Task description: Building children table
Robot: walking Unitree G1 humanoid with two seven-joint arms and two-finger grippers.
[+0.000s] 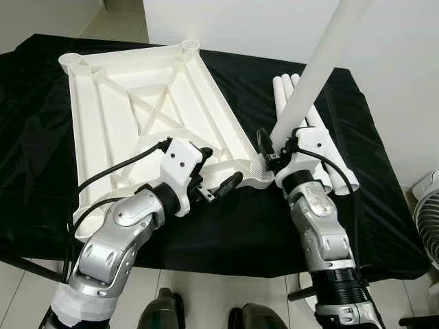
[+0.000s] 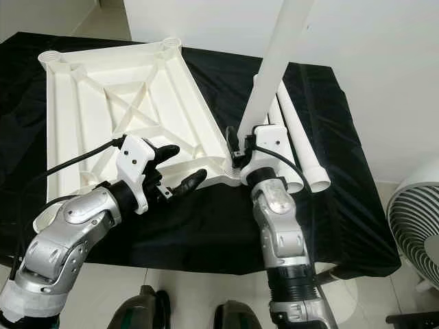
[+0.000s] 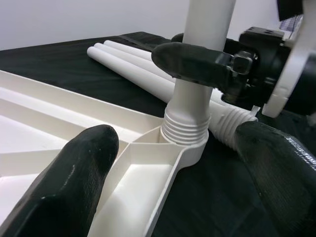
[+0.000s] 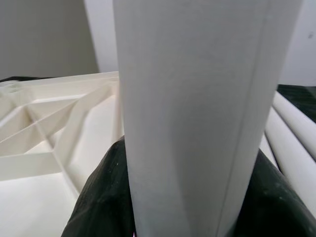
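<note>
Left gripper [image 1: 218,184]: fingers spread wide, at the near corner of the tabletop [image 1: 137,103], which lies underside up on the black cloth [image 1: 41,137]. Right gripper [image 3: 197,61]: clamped on the leg [image 1: 312,68] standing in that corner's socket [image 3: 185,143]. Beyond the socket, spare legs [image 2: 302,147] lie on the cloth.

A plain indoor room, most likely in a home, is indicated. A desk draped in a black cloth [image 1: 226,226] is set against a bare white wall [image 1: 384,41], and a floor of pale tiles [image 1: 206,301] is seen below its front edge. A white electric fan [image 2: 415,229] with a round grille is stood on the floor beside the desk. White plastic furniture parts are laid out on the cloth: an upturned ribbed tabletop [image 1: 151,110] and loose tubular legs [image 2: 302,147].
</note>
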